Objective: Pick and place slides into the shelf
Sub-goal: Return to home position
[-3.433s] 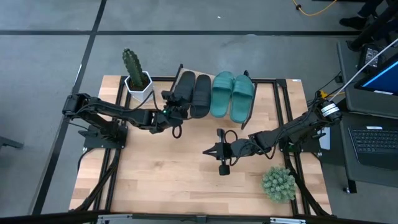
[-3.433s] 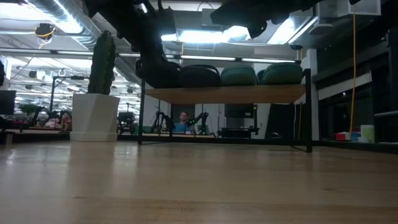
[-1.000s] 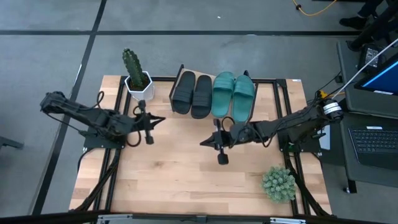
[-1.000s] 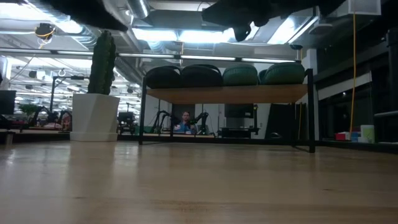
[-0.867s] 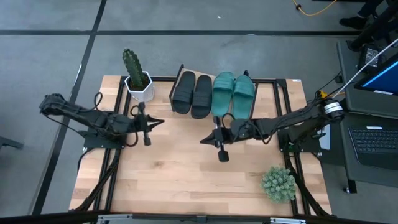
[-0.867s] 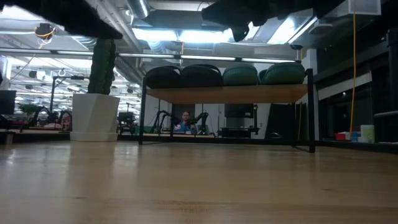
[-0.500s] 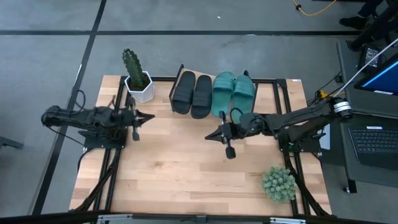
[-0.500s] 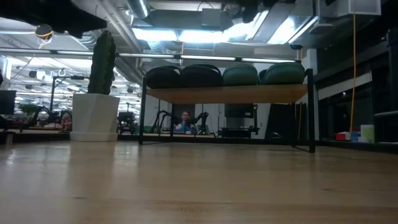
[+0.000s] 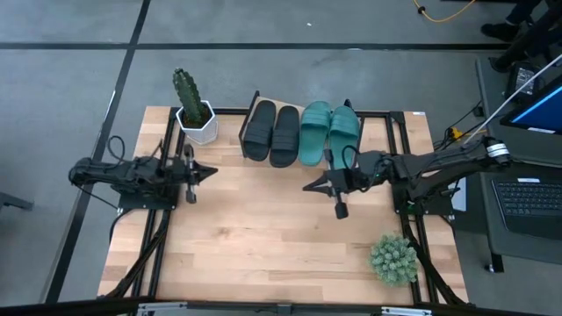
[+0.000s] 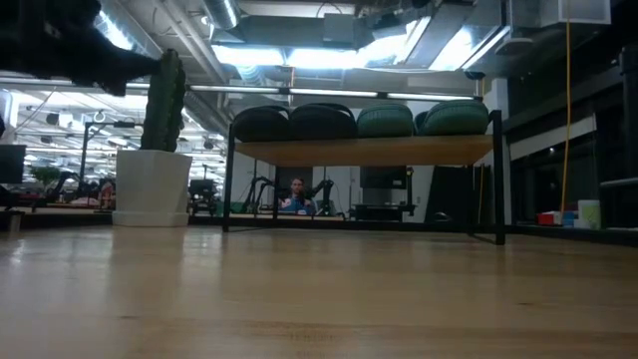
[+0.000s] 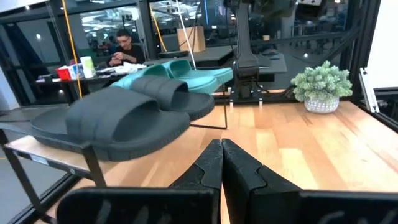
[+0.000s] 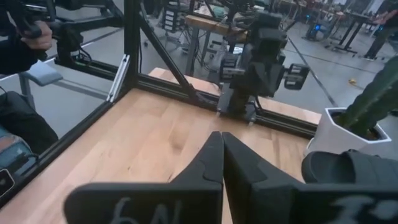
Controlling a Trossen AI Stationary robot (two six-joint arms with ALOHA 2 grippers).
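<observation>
four slides (image 9: 284, 136) line the shelf (image 10: 364, 151); left claw (image 11: 221, 149) and right claw (image 12: 221, 140) are pinched closed, holding nothing.

A robotics lab: other arm rigs (image 10: 254, 189) on benches behind, bare ceiling pipes (image 10: 349, 91), a laptop (image 9: 527, 197) beside the surface (image 9: 263, 237)

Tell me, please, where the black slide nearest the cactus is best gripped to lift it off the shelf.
Probably its wide strap: the black slide lies sole-down and the strap arches up, leaving a gap beneath. Come from above, since the other black slide sits close beside it.
</observation>
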